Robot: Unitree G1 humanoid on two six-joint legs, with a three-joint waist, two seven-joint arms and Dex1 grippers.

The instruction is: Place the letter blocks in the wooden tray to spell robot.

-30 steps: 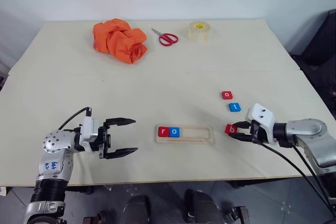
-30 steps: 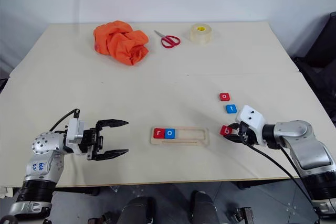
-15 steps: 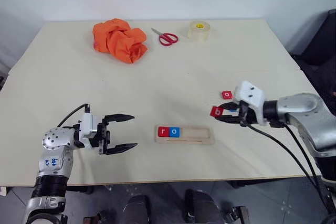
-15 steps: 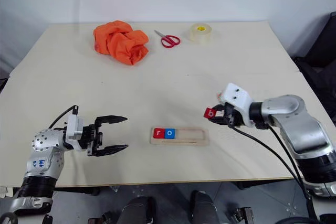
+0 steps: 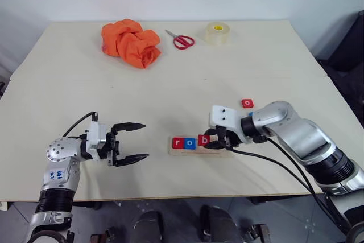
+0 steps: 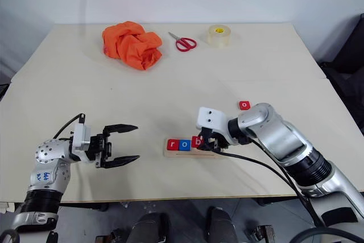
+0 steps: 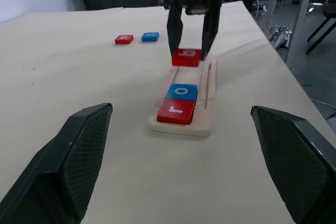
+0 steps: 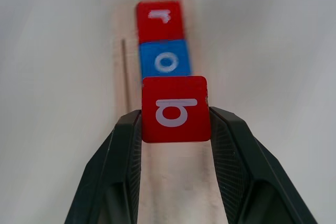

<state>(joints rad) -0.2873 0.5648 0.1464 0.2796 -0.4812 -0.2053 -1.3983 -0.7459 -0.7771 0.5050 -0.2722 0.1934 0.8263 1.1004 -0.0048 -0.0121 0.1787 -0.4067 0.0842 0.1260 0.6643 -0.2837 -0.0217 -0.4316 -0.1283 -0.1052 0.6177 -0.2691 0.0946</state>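
Left eye view: the right gripper (image 5: 211,139) clasps the red b block (image 5: 203,139) over the wooden tray (image 5: 220,153), beside the blue o block (image 5: 190,143) and red r block (image 5: 178,143); the left gripper (image 5: 136,140) hangs spread, holding nothing.
Left wrist view: two loose blocks (image 7: 136,38) lie on the worktop (image 7: 63,82).
Right wrist view: fingers (image 8: 123,145) pinch b.

The light is bright and even. The wide pale table (image 5: 187,78) has no glare, and only small soft shadows sit under things. In the right wrist view, the red square block with a white b (image 8: 175,109) looks sharp, but the tiles behind it are blurry.
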